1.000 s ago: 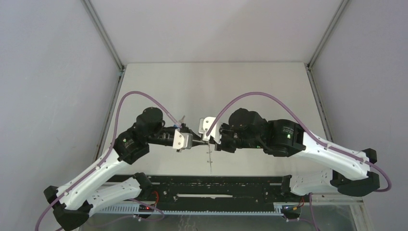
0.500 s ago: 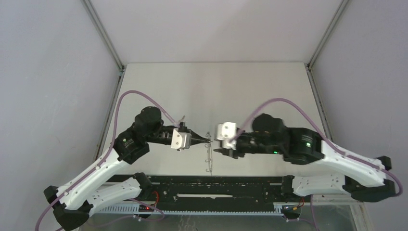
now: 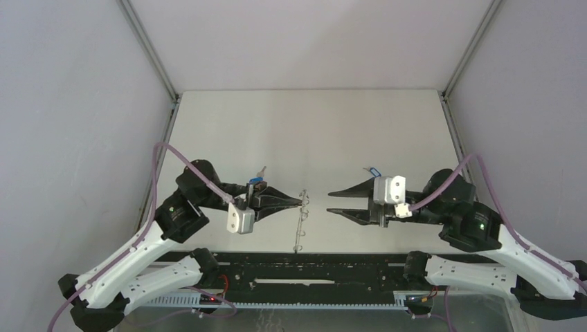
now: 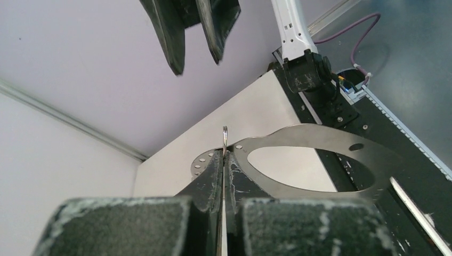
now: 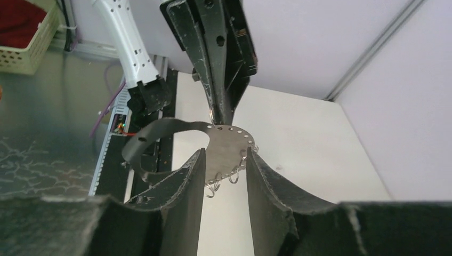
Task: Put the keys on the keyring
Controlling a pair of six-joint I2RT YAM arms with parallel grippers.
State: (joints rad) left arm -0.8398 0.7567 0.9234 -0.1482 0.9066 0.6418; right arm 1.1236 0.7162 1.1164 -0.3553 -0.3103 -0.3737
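Left fingers [image 4: 209, 176] are pressed together on the rim of the keyring [image 4: 320, 140], holding the flat grey hoop on edge above the counter [image 3: 311, 131], so the top view shows it only as a thin upright line [image 3: 300, 221]. Right fingers [image 3: 349, 190] are spread and empty. They point at the hoop from the right and stand well apart from it. In the right wrist view the small wire loops [image 5: 221, 178] hang from the lower rim, and no blue tag shows among them.

As far as the pictures show, neither key is on the ring yet. One key with a blue tag [image 3: 374, 170] lies on the counter just beyond the right fingers. Another small metal-and-blue piece [image 3: 257, 177], probably the second key, sits just behind the left arm and is partly hidden. By this reading, both keys have yet to be picked up and threaded.

A second ago the two arms met at the hoop, with the right fingers close against it. Since then the right arm has drawn back to the right and opened, uncovering the key behind it. The left arm has risen slightly with its hold unchanged.
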